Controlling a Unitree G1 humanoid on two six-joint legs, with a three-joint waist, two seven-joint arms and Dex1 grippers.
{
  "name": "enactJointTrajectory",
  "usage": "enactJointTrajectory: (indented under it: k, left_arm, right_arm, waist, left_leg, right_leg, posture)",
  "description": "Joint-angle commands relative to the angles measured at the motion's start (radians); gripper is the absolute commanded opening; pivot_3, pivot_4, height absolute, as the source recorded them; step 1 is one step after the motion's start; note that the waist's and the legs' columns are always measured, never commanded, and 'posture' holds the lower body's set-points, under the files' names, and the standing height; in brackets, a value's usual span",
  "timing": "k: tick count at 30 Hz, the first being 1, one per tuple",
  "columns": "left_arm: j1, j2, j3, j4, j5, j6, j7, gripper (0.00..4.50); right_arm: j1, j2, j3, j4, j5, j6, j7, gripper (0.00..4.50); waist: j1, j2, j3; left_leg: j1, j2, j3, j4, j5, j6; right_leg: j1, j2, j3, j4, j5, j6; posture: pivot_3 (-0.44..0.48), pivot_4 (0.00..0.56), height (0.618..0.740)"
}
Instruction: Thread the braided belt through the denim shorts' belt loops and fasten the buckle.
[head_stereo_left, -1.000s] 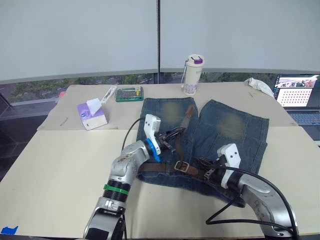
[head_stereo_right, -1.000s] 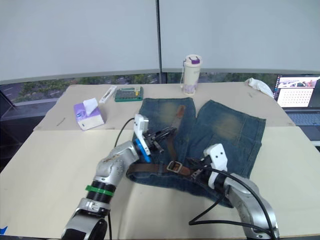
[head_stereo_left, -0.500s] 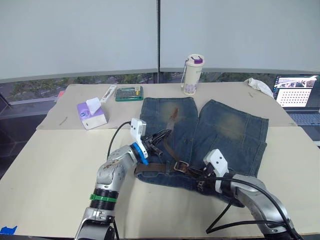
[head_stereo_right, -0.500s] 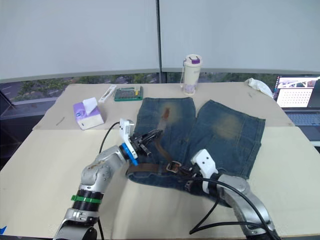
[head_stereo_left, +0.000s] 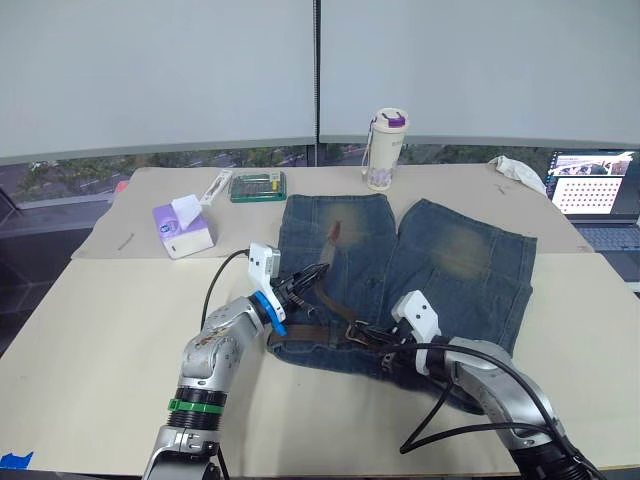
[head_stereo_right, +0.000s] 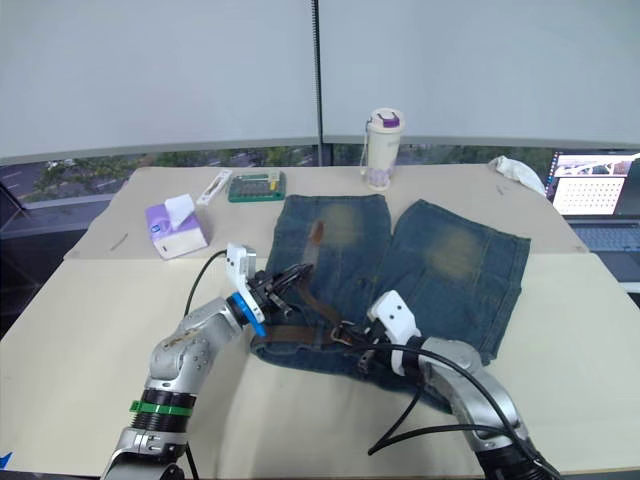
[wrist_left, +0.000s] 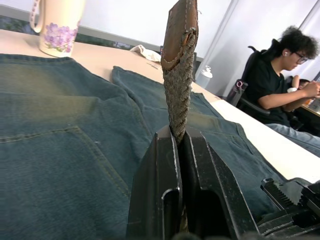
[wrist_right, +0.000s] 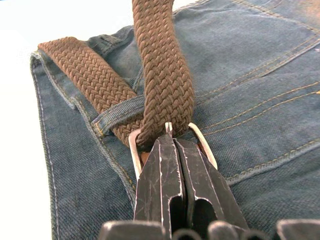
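The left gripper (wrist_left: 179, 150) fingers are pinching the dark brown braided belt (wrist_left: 178, 95) over the faded blue denim shorts (head_stereo_left: 440, 262). The right gripper (wrist_right: 172, 150) fingers, pressed together, are gripping the pale metal buckle (wrist_right: 134, 150) beside a narrow denim belt loop (wrist_right: 117, 111).

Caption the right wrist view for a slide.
Right hand pinches the buckle while the braided belt passes a belt loop on denim shorts.

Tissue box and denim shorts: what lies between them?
Bare tabletop in the left eye view: nothing sits between the tissue box and the denim shorts.
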Motion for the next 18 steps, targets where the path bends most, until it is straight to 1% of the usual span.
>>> enactJointTrajectory:
  k: [1,5,18]
  left_arm:
    - [-0.012,0.008,0.031,0.003,0.004,-0.032,0.015,0.00]
    - [-0.011,0.011,0.040,0.017,0.008,-0.044,0.023,0.00]
    - [0.001,0.027,0.057,0.048,0.032,-0.077,0.042,0.00]
  right_arm:
    - [-0.012,-0.003,0.026,0.009,-0.019,-0.036,0.016,0.02]
    - [-0.017,0.006,0.030,0.029,-0.027,-0.043,0.014,0.02]
    - [-0.043,-0.035,0.078,0.098,-0.094,-0.015,0.040,0.02]
  waist:
    - [-0.002,0.000,0.000]
    - [-0.002,0.000,0.000]
    - [-0.002,0.000,0.000]
  left_leg:
    - [0.000,0.000,0.000,0.000,0.000,0.000]
    - [0.000,0.000,0.000,0.000,0.000,0.000]
    - [0.001,0.000,0.000,0.000,0.000,0.000]
  right_leg:
    - [0.000,0.000,0.000,0.000,0.000,0.000]
    - [0.000,0.000,0.000,0.000,0.000,0.000]
    - [0.000,0.000,0.000,0.000,0.000,0.000]
  posture:
    - [0.000,0.150,0.740]
    - [0.000,0.150,0.740]
    - [0.000,0.150,0.740]
